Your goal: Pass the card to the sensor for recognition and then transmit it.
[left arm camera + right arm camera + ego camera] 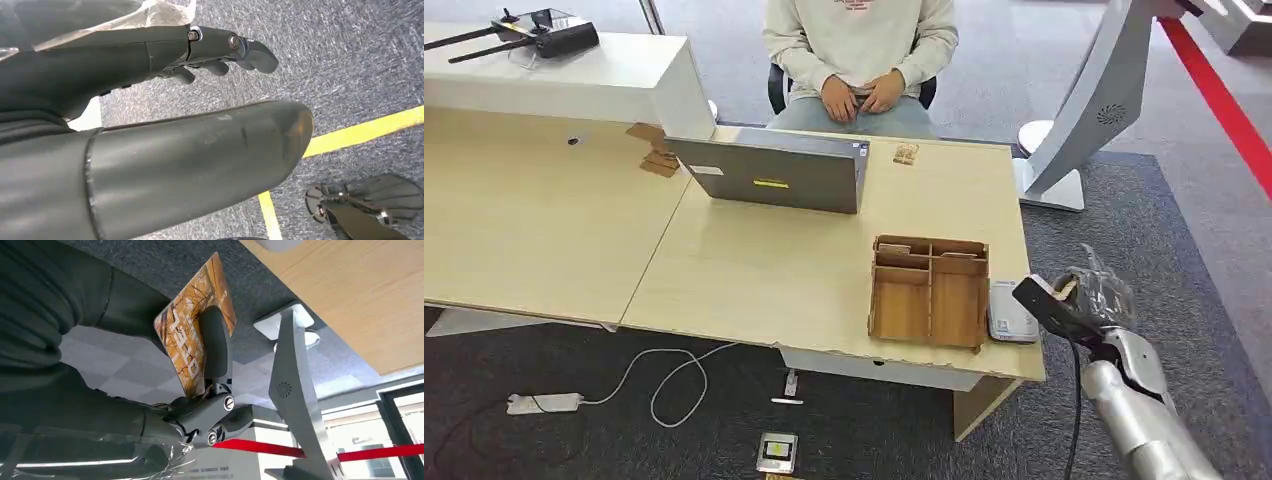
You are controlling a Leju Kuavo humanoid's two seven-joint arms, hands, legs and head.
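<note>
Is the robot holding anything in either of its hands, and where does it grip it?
The right hand pinches an orange patterned card near one short end, a finger across its face. The left hand holds nothing.

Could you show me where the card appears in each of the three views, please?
Head view: the card sits in the right hand, just right of the desk's edge.
Left wrist view: not in it.
Right wrist view: centre, pinched.
Shared landmark: the white kiosk stand.

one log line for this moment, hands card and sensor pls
right hand: holds card beside desk edge | sensor: on desk by wooden tray, card not yet over it | left hand: holds nothing, hangs over carpet
</note>
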